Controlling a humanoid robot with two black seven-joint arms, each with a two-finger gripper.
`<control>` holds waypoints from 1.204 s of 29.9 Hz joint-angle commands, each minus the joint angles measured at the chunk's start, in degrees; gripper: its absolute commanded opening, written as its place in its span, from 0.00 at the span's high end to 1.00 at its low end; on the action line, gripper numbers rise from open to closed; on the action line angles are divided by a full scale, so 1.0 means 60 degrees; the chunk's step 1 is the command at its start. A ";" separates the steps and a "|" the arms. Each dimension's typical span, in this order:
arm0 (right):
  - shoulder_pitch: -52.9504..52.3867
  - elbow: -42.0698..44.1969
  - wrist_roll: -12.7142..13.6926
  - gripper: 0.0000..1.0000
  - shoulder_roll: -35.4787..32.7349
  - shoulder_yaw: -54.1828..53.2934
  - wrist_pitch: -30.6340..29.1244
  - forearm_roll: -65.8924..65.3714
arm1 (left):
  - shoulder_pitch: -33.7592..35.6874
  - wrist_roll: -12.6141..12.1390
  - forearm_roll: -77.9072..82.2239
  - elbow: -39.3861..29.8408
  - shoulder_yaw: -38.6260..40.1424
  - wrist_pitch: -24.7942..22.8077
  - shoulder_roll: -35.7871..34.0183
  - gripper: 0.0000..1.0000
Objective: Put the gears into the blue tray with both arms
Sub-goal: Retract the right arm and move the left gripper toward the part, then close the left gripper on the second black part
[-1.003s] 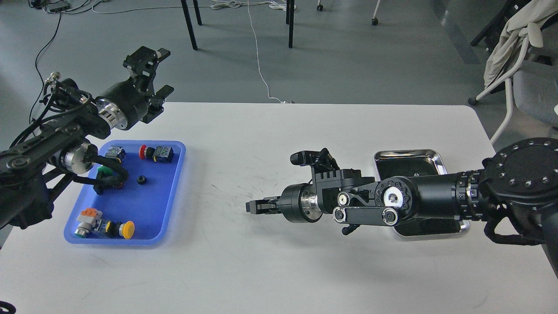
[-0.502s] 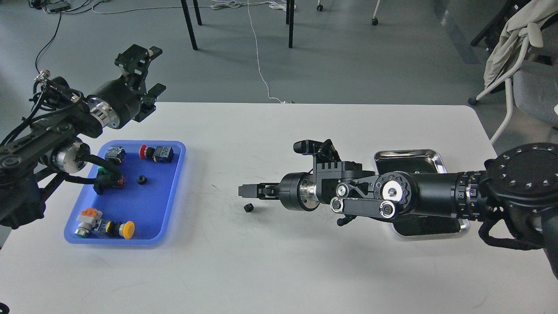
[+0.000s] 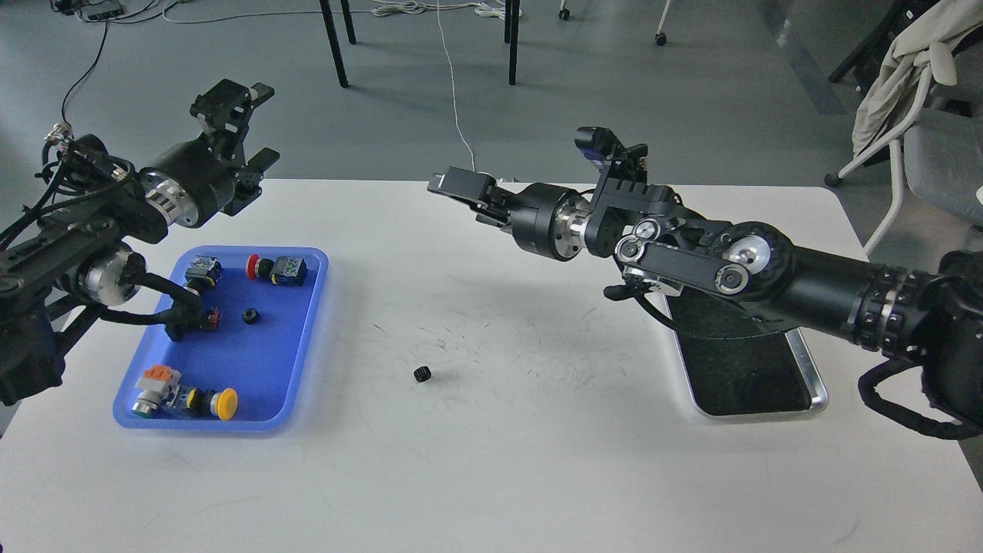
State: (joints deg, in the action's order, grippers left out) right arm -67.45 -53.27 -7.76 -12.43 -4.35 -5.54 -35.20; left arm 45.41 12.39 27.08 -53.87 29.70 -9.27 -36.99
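Lab/office: grey floor (image 3: 691, 100), loose cables (image 3: 457, 100), office chair (image 3: 914, 115).

One view only — from the robot's own head, looking forward and down across the white worktop (image 3: 491, 461) to the grey floor beyond. It stands fairly near: the left gripper (image 3: 242, 146) enters from the left edge, the right gripper (image 3: 461, 188) from the right — both raised toward the far side.

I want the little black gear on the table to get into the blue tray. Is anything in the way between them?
Nothing visible blocks it. The gear lies alone on bare white table, and only empty tabletop separates it from the blue tray. It would just have to clear the tray's raised rim. Both grippers are up high, away from that path.
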 commanded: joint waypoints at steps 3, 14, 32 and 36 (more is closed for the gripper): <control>0.1526 -0.0407 -0.0039 0.02 -0.2114 -0.2714 -0.0833 0.0972 | -0.0083 -0.0014 0.0101 -0.0922 -0.0058 -0.0036 -0.0996 0.02; 0.6461 -0.1596 -0.0054 0.02 -0.4373 -0.8265 -0.1785 0.5466 | -0.0771 -0.0044 0.2062 -0.5667 -0.0058 0.0051 -0.4249 0.02; 0.9000 -0.1581 -0.0200 0.02 -0.4257 -0.9852 -0.2753 0.6702 | -0.1781 -0.0322 1.2518 -0.5439 -0.1845 0.2043 -0.0810 0.02; 0.9000 -0.1566 -0.0200 0.02 -0.4228 -0.9837 -0.2739 0.6702 | -0.2309 -0.0351 1.4366 -0.4531 -0.1845 0.2774 -0.0034 0.02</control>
State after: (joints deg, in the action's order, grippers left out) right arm -13.45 -62.73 -8.98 -37.92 -63.45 -22.08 5.03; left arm 33.41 10.41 106.11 -84.63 18.75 4.48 -40.44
